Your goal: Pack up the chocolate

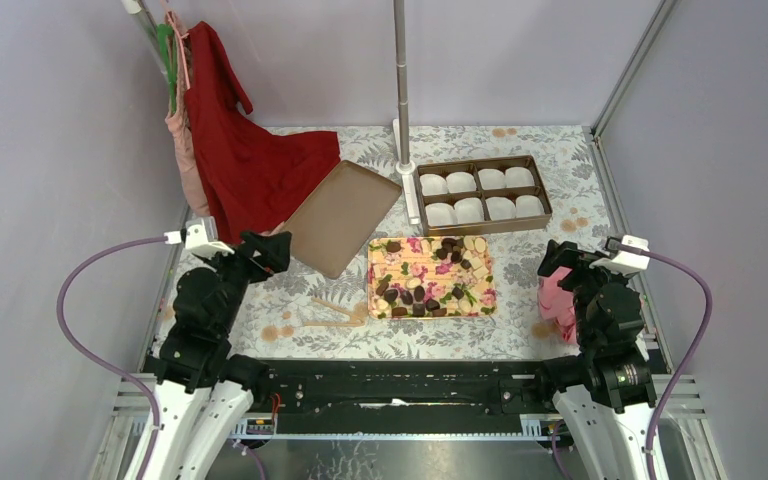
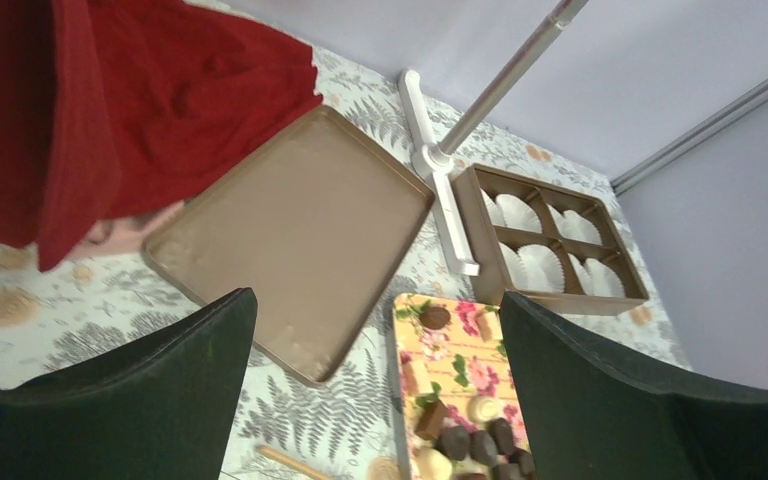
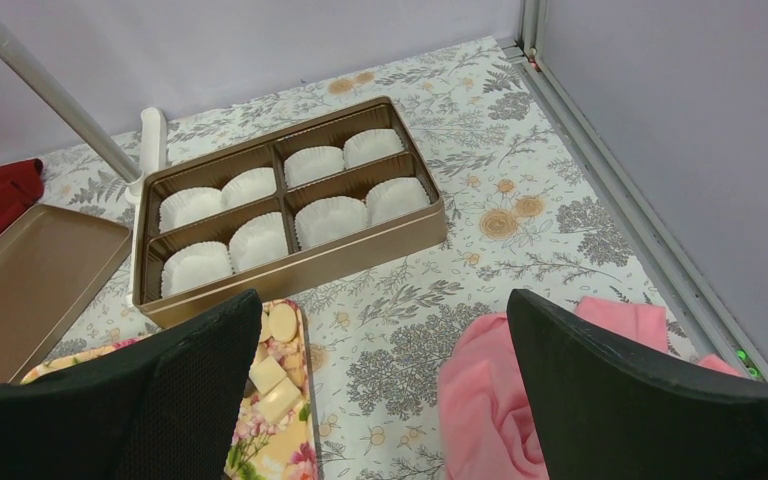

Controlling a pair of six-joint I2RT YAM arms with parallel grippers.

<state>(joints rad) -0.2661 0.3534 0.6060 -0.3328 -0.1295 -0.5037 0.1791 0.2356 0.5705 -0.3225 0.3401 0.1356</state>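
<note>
The surface [image 1: 560, 160] is covered with a grey leaf-and-flower print and walled in by pale panels. The two arms rise from its near edge. The left pincer [image 1: 268, 252] hangs released over the left side, near the lid's near corner, with nothing between its fingers. The right pincer [image 1: 560, 265] is released too, grasping nothing, above the pink cloth at the right.

A red cloth [image 1: 245, 160] hangs at the far left and spills onto the surface. A thin pole [image 1: 401, 70] stands upright at the far middle on a white foot, which lies between the lid and the box.

The lid [image 1: 342, 217], a shallow brown rectangle, lies open side up and turned at an angle, with its far-left corner touching the red cloth. The box [image 1: 490, 228], brown and split into four compartments, sits at the far right, just beyond the tray. The tray [image 1: 480, 290], printed with flowers on yellow, lies in the middle of the surface.

The pink cloth [image 1: 555, 295] is bunched at the right edge. A pale wooden utensil [image 1: 335, 315] lies just left of the tray.

Eight white cups [image 1: 469, 210] fill the box, two to a compartment, all empty. The chocolate [image 1: 418, 294] is all on the tray, in dark pieces clustered at its near side and far middle, with a few pale pieces [image 3: 282, 322] among them.
</note>
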